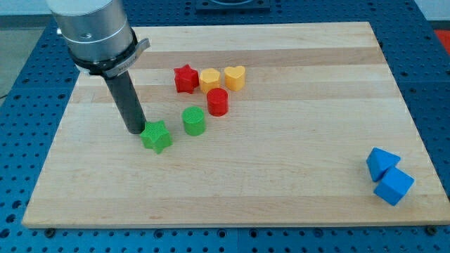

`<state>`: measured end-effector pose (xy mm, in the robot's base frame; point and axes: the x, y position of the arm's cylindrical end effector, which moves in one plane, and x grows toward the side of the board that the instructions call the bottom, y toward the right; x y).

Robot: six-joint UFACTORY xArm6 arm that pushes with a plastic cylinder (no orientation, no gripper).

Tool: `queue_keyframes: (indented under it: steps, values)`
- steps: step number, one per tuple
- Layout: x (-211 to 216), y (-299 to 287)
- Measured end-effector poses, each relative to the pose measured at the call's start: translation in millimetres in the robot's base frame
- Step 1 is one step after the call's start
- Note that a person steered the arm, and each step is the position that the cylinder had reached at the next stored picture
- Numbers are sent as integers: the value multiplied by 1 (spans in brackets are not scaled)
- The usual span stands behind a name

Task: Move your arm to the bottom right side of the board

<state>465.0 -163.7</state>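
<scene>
My tip (135, 131) rests on the wooden board (281, 183) at the view's left, touching or just left of the green star block (157, 136). A green cylinder (193, 121) stands just right of the star. Above them sit a red star (185, 79), a yellow hexagon-like block (209, 80), a yellow heart-like block (234, 77) and a red cylinder (217, 102). Two blue blocks (382, 164) (394, 186) lie together at the board's bottom right, far from my tip.
The arm's silver body (95, 31) hangs over the board's top left corner. The board lies on a blue perforated table (28, 98) that shows on all sides.
</scene>
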Motion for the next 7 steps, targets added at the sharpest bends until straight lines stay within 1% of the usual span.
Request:
queue_keyframes:
  steps: [2,3,4,5,6,7]
  values:
    - [40,22]
    - [57,22]
    - [106,21]
    - [144,30]
    - [154,93]
    - [154,203]
